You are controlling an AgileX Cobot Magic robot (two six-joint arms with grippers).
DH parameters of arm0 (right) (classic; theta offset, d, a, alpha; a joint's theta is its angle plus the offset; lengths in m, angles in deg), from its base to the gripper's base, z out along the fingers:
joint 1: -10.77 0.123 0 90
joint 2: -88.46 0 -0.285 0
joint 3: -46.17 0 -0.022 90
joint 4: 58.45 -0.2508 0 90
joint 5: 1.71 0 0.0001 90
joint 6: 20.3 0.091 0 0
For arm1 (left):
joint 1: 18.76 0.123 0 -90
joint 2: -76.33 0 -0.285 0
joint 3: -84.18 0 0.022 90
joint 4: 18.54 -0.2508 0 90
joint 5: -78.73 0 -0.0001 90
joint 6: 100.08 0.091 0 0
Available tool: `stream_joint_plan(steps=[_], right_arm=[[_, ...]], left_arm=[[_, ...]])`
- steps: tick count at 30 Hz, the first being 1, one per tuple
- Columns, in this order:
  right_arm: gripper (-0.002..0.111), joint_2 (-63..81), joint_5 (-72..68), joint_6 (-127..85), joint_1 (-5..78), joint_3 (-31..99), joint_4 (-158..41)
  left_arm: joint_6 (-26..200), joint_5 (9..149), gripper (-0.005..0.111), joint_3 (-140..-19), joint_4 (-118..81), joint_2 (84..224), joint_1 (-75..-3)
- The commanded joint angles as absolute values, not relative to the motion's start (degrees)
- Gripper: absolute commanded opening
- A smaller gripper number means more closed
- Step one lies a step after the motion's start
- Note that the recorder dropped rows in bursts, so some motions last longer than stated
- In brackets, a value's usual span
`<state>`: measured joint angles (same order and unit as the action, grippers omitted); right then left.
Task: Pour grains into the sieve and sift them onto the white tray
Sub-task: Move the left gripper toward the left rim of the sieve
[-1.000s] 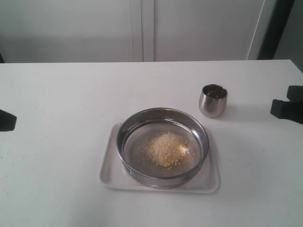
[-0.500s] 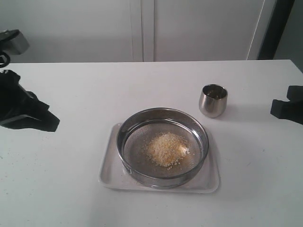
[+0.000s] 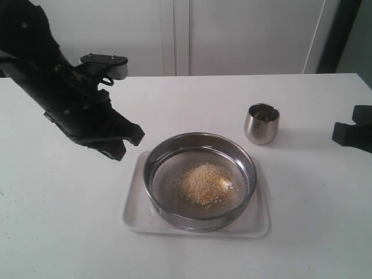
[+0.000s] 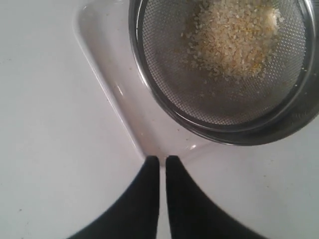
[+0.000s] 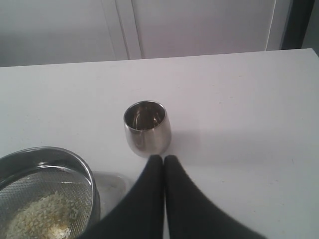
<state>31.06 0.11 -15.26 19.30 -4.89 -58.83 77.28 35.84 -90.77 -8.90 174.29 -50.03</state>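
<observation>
**Task items.** The sieve (image 3: 200, 224) sits inside the white tray (image 3: 135, 213), which lies flat on the bench (image 3: 58, 232) near the middle of the exterior view. The sieve covers most of the tray, leaving a bare margin at the corners and along the left side. The grains (image 3: 204, 183) lie in one low heap on the mesh, roughly at its centre and clear of the ring wall. The heap is mostly pale yellow with some whitish bits on its right side. Whether any grains lie on the tray under the mesh cannot be determined.

**Left hand.** The left hand (image 3: 129, 145) hangs over the bench just beside the sieve's left rim, near the tray's far left corner, and touches neither. In the wrist view its fingers (image 4: 149, 184) stand close together with a thin slit between them, pointing at a tray corner. It grips nothing. It is not fully closed.

**Right hand.** The right hand (image 5: 163, 158) is closed, its fingers pressed together and empty. It sits at the right edge of the exterior view, well apart from the tray.

**Other.** A small steel cup (image 3: 261, 124) stands upright on the bench behind and to the right of the sieve, apart from the tray and near the right hand's fingertips.
</observation>
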Motion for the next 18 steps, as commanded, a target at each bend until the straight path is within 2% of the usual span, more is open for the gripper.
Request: stream_joint_plan(steps=[1, 3, 7, 18], right_arm=[[0.000, 31.39, -0.06, -15.62, 19.37, -5.08, -58.45], [0.000, 31.39, -0.06, -15.62, 19.37, -5.08, -58.45], [0.000, 31.39, -0.06, -15.62, 19.37, -5.08, -58.45], [0.000, 31.39, -0.06, -15.62, 19.37, -5.08, -58.45]], left_arm=[[76.59, 33.76, 0.031, -92.86, -8.04, 177.53, -50.37], [75.14, 34.23, 0.040, -93.43, -8.04, 178.53, -50.37], [74.07, 35.66, 0.048, -94.75, -7.81, 180.46, -50.37], [70.16, 37.73, 0.050, -100.46, -10.44, 188.20, -52.18]])
